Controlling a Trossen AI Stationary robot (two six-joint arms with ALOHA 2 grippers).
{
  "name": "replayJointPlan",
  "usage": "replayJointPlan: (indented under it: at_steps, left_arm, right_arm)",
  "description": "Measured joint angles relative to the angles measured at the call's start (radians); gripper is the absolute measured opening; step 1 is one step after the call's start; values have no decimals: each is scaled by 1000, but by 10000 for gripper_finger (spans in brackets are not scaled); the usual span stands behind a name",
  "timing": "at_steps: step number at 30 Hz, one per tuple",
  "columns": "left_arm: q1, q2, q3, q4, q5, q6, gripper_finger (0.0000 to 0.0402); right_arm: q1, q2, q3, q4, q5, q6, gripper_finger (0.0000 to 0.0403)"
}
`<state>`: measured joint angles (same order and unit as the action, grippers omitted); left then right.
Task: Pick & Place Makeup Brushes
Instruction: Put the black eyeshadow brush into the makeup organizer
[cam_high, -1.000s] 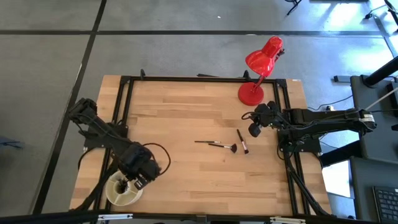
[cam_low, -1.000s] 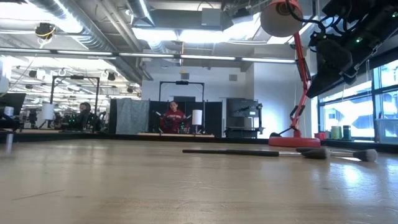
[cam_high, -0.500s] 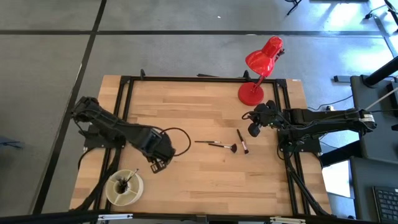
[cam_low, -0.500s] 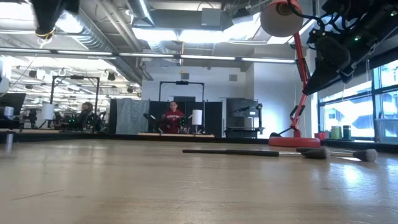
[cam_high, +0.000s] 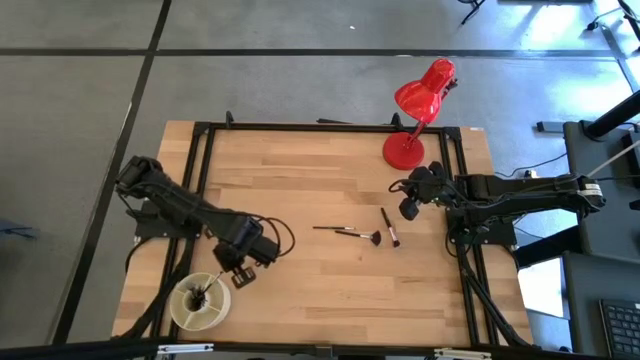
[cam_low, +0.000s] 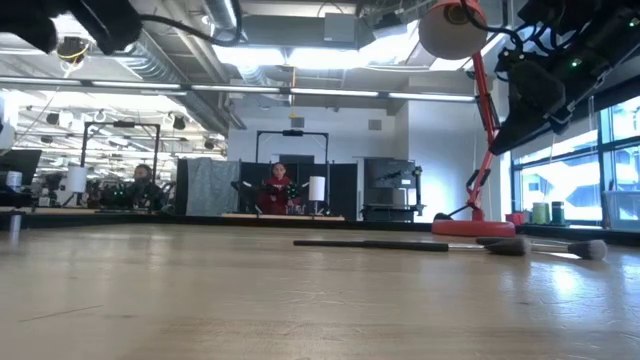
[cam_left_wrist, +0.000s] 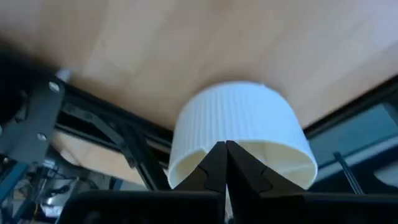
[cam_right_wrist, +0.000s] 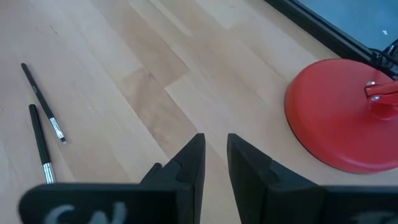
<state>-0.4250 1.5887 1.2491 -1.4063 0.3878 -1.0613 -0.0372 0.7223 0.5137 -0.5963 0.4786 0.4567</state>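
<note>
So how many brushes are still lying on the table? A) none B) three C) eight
B: three makeup brushes lie together on the bare wood mid-table, between the left gripper near the white cup and the right gripper.

Table: a light wooden table (cam_high: 300, 190) with a black frame around its edge.
Lamp: a red lamp (cam_high: 404, 150) stands on its round base at the upper right of the table.
Brushes: three makeup brushes (cam_high: 357, 233) lie flat near the middle, a bit to the right. Two lie side by side, one sits just beside them, tilted.
Cup: a white ribbed cup (cam_high: 199, 302) stands at the lower left corner, with dark brushes inside.
</note>
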Motion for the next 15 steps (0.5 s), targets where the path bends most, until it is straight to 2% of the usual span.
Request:
replayJointPlan:
  at_steps: [11,13,15]
  left_arm:
    - [-128,0,0,19,142,-101,2]
    - [-144,-3,-1,5,130,-107,3]
    - [-144,-11,-1,4,72,-107,3]
  right_arm:
    - [0,0,0,-3,0,14,69]
    - [0,0,0,-5,0,14,69]
    - [0,0,0,-4,0,14,69]
